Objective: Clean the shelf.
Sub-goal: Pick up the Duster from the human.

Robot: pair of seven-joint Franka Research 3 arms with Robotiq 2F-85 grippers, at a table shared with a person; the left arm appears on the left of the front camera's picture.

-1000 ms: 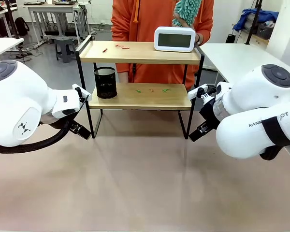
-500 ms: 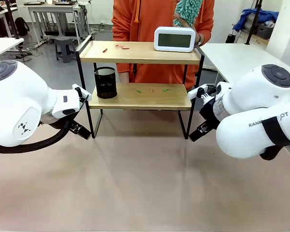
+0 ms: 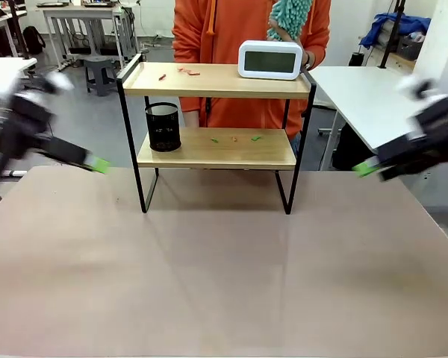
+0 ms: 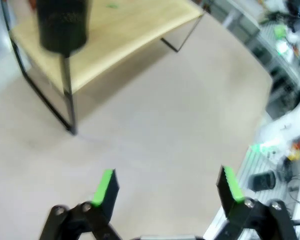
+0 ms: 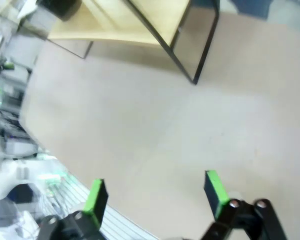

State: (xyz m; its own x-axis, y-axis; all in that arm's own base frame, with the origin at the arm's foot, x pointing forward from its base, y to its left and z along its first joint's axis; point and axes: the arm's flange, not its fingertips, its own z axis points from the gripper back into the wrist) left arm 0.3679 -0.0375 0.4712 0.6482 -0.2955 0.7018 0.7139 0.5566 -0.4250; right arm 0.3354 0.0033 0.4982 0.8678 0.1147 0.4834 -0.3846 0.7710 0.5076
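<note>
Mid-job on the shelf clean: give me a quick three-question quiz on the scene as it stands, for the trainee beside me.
1. True or false: the white clock stands on the top board of the shelf.
2. The black mesh cup sits on: A) the top board, B) the lower board, C) the floor.
3. Fill in: the left gripper and the right gripper both have their jaws ____, holding nothing.

Key: 1 true; 2 B; 3 open.
</note>
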